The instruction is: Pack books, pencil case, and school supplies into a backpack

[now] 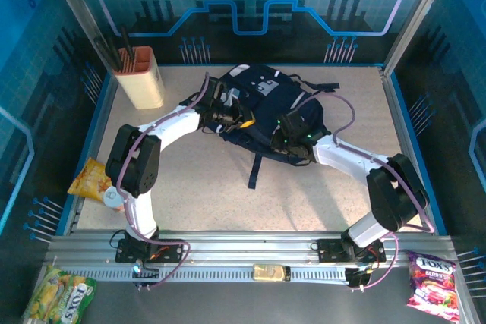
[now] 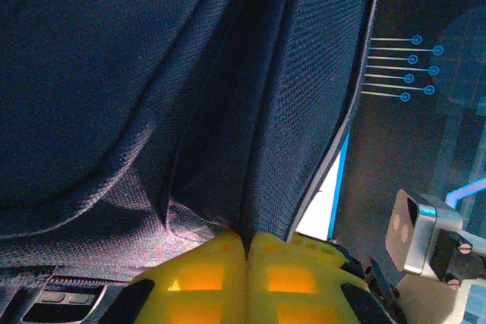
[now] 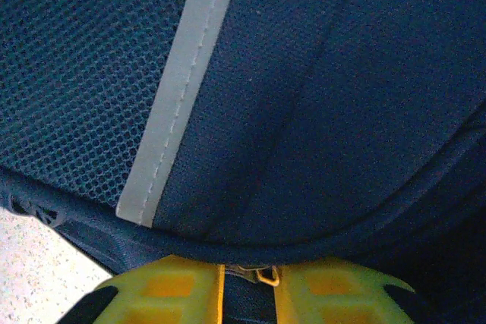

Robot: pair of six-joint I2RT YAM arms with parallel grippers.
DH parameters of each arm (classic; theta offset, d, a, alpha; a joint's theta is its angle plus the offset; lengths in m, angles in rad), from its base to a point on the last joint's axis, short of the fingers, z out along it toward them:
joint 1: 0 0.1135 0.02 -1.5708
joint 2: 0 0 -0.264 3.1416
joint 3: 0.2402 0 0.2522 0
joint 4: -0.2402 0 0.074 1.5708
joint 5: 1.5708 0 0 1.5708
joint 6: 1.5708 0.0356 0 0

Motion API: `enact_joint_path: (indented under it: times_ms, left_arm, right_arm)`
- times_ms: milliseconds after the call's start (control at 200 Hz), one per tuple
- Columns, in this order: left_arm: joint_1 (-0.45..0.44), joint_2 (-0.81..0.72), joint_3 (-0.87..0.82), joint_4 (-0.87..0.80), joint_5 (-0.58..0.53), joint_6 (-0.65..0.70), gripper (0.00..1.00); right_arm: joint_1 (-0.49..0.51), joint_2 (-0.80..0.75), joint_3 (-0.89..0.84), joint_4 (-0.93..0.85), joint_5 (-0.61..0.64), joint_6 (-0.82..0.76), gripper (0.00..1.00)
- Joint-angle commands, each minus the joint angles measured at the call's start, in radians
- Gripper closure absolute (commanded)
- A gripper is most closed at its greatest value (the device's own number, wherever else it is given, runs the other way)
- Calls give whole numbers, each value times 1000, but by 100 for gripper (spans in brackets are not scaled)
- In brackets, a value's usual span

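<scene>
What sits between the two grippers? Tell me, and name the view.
Backpack cloth. In the top view, the left gripper and the right gripper both rest on the backpack, and its navy fabric covers the stretch between them.

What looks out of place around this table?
Stray snack bags: a yellow packet crumpled against the table's left edge, plus a yellow-green Fox's bag and a red Fox's bag lying off the table, beyond the front rail.

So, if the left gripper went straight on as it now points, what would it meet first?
The backpack: the left gripper is shut on a fold of its navy fabric, so it would likely push into that.
</scene>
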Motion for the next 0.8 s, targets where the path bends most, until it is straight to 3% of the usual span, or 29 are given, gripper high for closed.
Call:
enact_joint_path:
  times_ms: [0,175,385,625,795]
  left_arm:
    - [9,5,47,19,13,26,100]
    - [15,10,51,14,-6,33,100]
    - [26,16,57,9,-14,38,100]
    - [33,18,55,-4,-25,50,100]
    - [35,22,60,-10,-23,57,100]
  right_arm:
    - [-14,-2,18,40,-6,-37,82]
    - [-19,-63,13,46,-39,-65,86]
    - [-89,-62,13,88,-362,-62,89]
    - [-152,-66,-11,54,-514,-24,92]
    - [-183,-76,21,-104,-436,-106,94]
